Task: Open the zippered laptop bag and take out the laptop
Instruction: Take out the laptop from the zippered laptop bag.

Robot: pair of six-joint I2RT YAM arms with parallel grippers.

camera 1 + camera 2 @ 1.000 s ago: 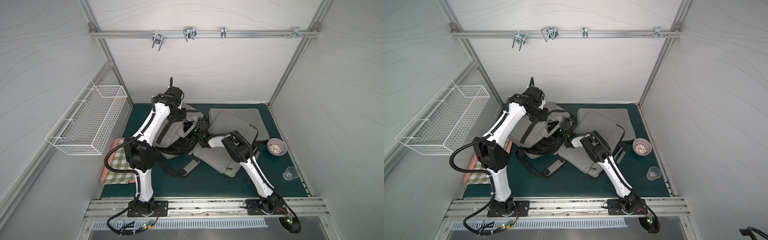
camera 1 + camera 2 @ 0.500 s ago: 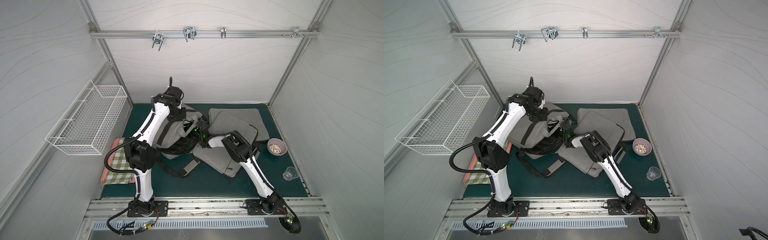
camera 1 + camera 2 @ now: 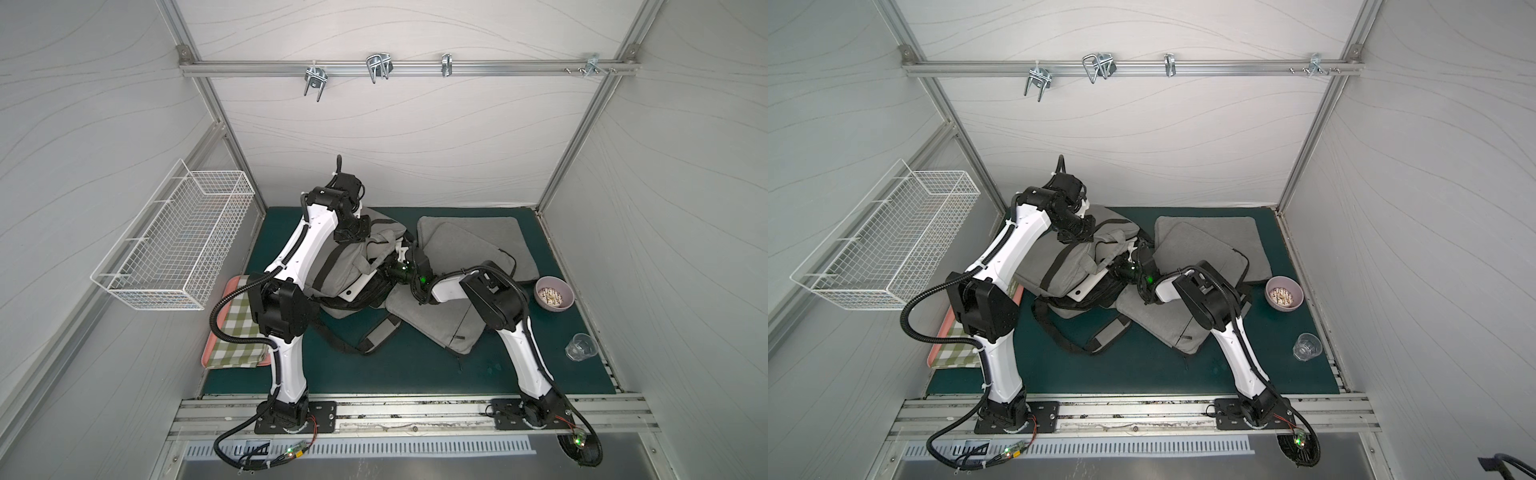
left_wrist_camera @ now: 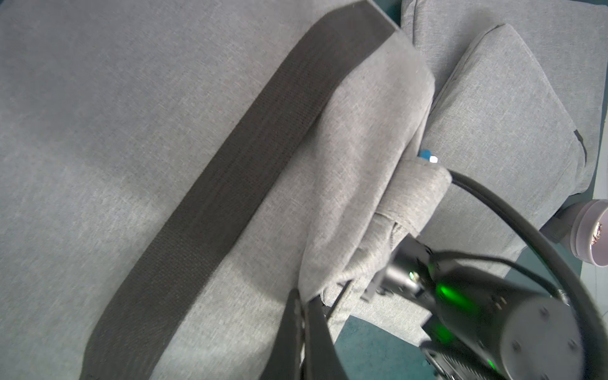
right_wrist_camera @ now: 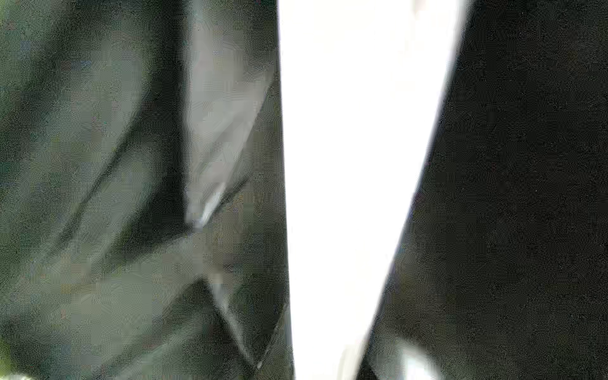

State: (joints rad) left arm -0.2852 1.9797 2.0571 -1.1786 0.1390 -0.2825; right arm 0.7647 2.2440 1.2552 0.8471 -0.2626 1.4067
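Where the laptop lies: mostly inside the grey laptop bag (image 3: 345,257) on the green mat (image 3: 415,365); only one white corner of the laptop (image 3: 354,291) comes out of the open mouth, in both top views.
Left gripper (image 4: 304,301): closed tight on a fold of the bag's upper flap, clear in the left wrist view. It holds the cloth raised, I think so that the mouth gapes for the other arm.
Right gripper (image 3: 392,266): reaches into the mouth from the side, near the white corner. Cloth hides the jaws in the top views, and the right wrist view gives only blur with a white band, so I cannot tell if it is wide, narrow or holding something.
Zipper: judged already open, because the mouth gapes.
Shoulder strap (image 3: 380,334): loose on the mat in front of the bag, apart from both grippers.
Neighbours: two grey sleeves (image 3: 469,241) just beside the bag; a bowl (image 3: 554,293) and a glass cup (image 3: 581,347) well apart.
Step in hand: probably taking hold of the laptop's edge to draw it out.
Risk: a thin smooth edge may slip; the bag may drag along.
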